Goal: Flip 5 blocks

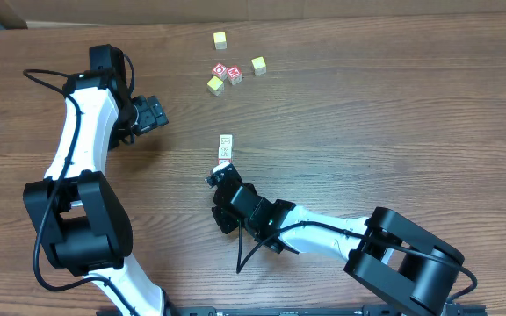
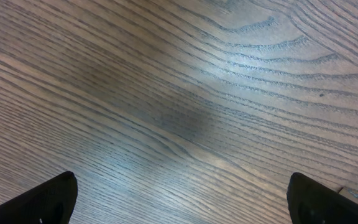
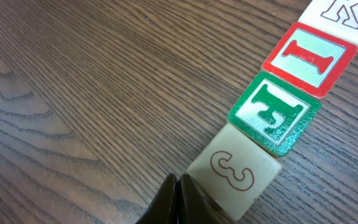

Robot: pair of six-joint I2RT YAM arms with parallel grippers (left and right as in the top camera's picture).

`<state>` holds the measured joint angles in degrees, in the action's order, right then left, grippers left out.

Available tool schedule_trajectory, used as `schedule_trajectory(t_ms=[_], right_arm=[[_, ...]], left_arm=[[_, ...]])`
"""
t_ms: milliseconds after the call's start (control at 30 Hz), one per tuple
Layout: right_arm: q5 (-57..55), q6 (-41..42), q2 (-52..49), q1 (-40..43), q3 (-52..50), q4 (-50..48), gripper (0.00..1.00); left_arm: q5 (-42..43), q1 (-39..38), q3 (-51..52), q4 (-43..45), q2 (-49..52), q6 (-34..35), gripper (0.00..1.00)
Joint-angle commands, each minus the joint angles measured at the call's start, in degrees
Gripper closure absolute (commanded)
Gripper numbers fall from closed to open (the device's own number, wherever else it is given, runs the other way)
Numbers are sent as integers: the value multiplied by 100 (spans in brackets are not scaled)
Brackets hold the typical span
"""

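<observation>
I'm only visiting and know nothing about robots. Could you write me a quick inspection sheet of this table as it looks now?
Surface: brown wood-grain table.
Job's things: five blocks touching in a line: pale 3 block, green E block, red I block, K block, another pale block.
Clutter: three yellow-topped cubes and two red-topped cubes near the far edge.
Grippers: left gripper open over bare wood; right gripper has its fingers shut, tips beside the 3 block, contact unclear.
Cables: left-arm cable and right-arm cable, both black, looping loose.
Surroundings: pale strip beyond the far edge.
</observation>
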<state>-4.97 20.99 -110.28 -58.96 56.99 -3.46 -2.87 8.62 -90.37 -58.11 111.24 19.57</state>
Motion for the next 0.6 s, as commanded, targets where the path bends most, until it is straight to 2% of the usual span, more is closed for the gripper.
schedule_trajectory(t_ms=[0, 133, 333, 567], right_arm=[[-81, 28, -4, 22, 125, -63, 96], [170, 31, 114, 22, 127, -177, 96], [63, 26, 1029, 33, 127, -243, 96], [-442, 28, 1873, 610, 127, 474, 95]], left_arm=[[-70, -28, -76, -9, -101, 13, 0], [-70, -28, -76, -9, -101, 15, 0], [-70, -28, -76, -9, -101, 13, 0], [-70, -28, -76, -9, -101, 13, 0]])
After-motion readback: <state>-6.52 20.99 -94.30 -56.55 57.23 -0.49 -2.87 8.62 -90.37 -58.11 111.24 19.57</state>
